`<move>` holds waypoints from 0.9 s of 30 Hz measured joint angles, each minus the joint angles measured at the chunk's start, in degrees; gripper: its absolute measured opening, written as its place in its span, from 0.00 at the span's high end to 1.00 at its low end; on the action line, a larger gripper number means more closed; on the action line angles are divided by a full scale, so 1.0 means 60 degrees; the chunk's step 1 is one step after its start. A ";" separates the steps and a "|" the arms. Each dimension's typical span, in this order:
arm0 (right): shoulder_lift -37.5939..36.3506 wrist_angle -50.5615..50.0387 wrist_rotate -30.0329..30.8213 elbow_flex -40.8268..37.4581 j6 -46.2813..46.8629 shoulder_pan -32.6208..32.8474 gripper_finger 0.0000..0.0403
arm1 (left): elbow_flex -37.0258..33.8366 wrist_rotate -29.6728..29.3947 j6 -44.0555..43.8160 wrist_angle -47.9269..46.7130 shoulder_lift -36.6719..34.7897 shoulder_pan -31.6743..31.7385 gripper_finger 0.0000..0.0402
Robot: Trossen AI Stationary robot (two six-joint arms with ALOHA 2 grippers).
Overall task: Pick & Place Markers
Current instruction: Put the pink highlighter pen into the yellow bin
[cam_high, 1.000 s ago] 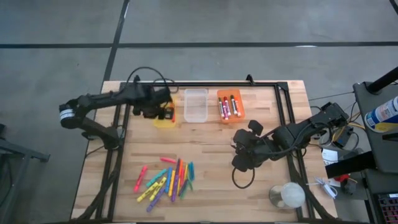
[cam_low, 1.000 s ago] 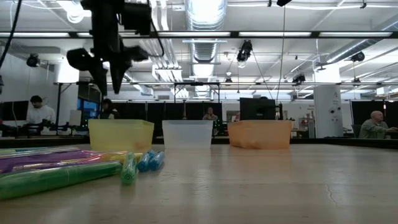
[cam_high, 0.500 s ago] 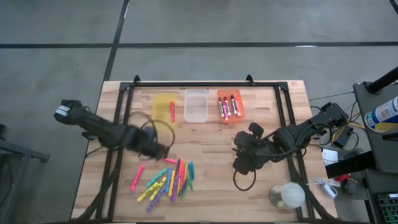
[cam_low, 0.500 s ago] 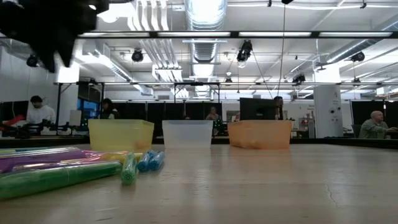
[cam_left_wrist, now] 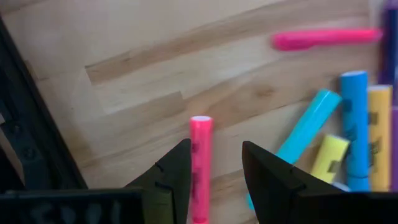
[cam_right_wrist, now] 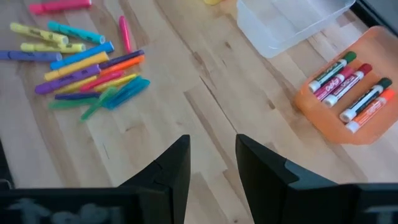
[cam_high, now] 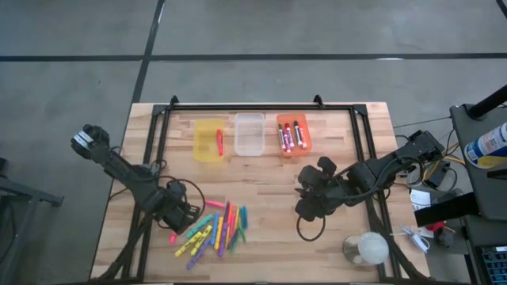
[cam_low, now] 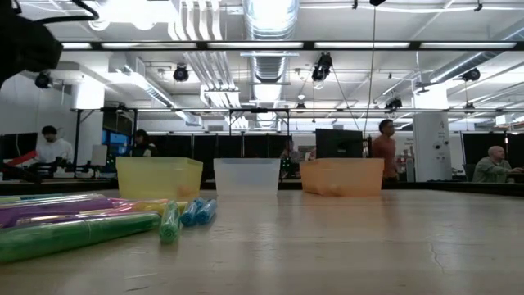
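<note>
Progress: partial. One pink marker (cam_high: pixel 219 142) lies in the yellow bin (cam_high: pixel 208 152) and several white-bodied markers (cam_high: pixel 291 135) in the orange bin (cam_high: pixel 294 147), both along the desk's far edge; the clear bin (cam_high: pixel 249 134) between them looks empty. The main pile of markers (cam_high: pixel 212 231) remains loose near the desk's front edge, so most sorting is outstanding.

Left claw (cam_high: pixel 179 215) is low at the pile's left side, fingers parted, holding nothing. Right claw (cam_high: pixel 309 203) waits over the desk's right half, open and empty.

Only the left wrist view shows a pink marker (cam_left_wrist: pixel 200 163) lined up between the left claw's fingers (cam_left_wrist: pixel 173 177). The low view shows neither claw
</note>
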 joint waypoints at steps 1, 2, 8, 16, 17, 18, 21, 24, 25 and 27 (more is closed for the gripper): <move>0.0000 0.0039 0.0000 0.0000 0.0152 -0.0004 0.70 | -0.0115 0.0024 0.0037 0.0111 0.0000 -0.0067 0.66; 0.0000 0.0102 0.0001 0.0000 0.0318 -0.0004 0.70 | -0.0236 0.0031 0.0053 0.0221 0.0000 -0.0135 0.66; 0.0000 0.0901 0.0015 0.0000 0.0957 -0.0004 0.70 | -0.1117 0.0107 0.0264 0.1825 0.0000 -0.0366 0.66; 0.0000 0.1591 0.0108 0.0000 0.0568 -0.0059 0.70 | -0.2006 0.0639 0.0144 0.2861 0.0000 -0.0449 0.66; 0.0000 0.1609 0.0107 0.0000 0.0481 -0.0090 0.70 | -0.2123 0.0638 0.0142 0.3061 0.0000 -0.0445 0.66; 0.0000 0.1615 0.0107 0.0000 0.0389 -0.0120 0.70 | -0.2252 0.0640 0.0131 0.3315 0.0000 -0.0445 0.66; 0.0000 0.1623 0.0106 0.0000 0.0168 -0.0231 0.70 | -0.2570 0.0637 0.0009 0.4027 0.0000 -0.0445 0.66; 0.0000 0.1630 0.0106 0.0000 -0.0102 -0.0348 0.70 | -0.2823 0.0647 -0.0008 0.4369 -0.0003 -0.0445 0.66; 0.0000 0.1634 0.0106 0.0000 -0.0200 -0.0388 0.70 | -0.2884 0.0646 -0.0018 0.4415 -0.0020 -0.0448 0.66; 0.0000 0.1637 0.0106 0.0000 -0.0381 -0.0493 0.70 | -0.2978 0.0687 -0.0036 0.4453 -0.0033 -0.0445 0.68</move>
